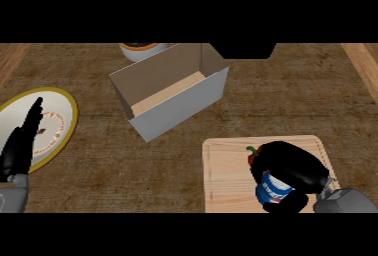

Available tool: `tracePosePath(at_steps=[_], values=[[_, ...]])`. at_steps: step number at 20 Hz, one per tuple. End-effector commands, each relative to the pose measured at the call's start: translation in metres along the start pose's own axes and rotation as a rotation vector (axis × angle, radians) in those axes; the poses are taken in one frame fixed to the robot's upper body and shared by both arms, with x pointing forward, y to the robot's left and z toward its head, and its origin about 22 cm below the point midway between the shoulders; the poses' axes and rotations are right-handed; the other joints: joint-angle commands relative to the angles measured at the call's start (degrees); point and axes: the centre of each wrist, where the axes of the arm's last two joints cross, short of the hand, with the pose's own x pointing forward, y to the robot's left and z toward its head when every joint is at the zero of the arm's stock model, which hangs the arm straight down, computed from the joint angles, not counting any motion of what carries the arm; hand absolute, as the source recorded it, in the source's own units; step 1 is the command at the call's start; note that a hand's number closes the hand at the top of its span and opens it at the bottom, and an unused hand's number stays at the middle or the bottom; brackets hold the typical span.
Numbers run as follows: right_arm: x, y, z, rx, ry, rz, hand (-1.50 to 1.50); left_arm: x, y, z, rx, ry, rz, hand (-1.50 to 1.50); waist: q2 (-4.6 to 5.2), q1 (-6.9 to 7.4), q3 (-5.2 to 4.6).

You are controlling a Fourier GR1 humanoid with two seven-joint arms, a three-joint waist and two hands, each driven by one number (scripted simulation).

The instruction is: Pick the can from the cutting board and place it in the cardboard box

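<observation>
A blue, white and red can (pixel 273 190) stands on the light wooden cutting board (pixel 225 175) at the lower right. My right hand (pixel 294 167) is curled round the can from above and hides most of it. The cardboard box (pixel 171 90) stands open at the upper middle, its opening facing up and to the left, well apart from the board. My left hand (pixel 21 142) rests open at the left edge, fingers pointing up, over a plate.
A white plate with a yellow rim (pixel 63 107) lies at the left. A red pepper with a green stem (pixel 252 154) lies on the board, mostly hidden behind my right hand. A round white container (pixel 142 49) stands behind the box, and a black object (pixel 247 49) lies at the top.
</observation>
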Motion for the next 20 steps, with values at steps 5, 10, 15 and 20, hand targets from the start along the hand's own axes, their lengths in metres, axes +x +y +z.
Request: tracePosePath(at_steps=[5, 10, 15, 20], values=[[-0.016, -0.007, 0.014, -0.273, 0.549, -0.048, 1.50, 0.001, 0.016, -0.003, 0.018, 0.008, -0.012, 0.00, -0.02, -1.59, 0.08], [-0.010, -0.028, 0.023, -0.454, 0.926, -0.047, 1.50, -0.010, 0.024, 0.005, 0.021, 0.024, -0.004, 0.00, -0.28, -1.12, 0.04], [0.047, -0.067, 0.012, -0.723, 0.837, 0.025, 1.50, -0.007, 0.007, -0.001, 0.000, 0.025, 0.003, 0.00, -0.01, -0.95, 0.13], [0.081, -0.098, -0.022, -0.770, 0.694, 0.082, 1.50, 0.005, 0.016, -0.004, -0.011, 0.000, -0.008, 0.00, 0.20, 0.15, 0.17]])
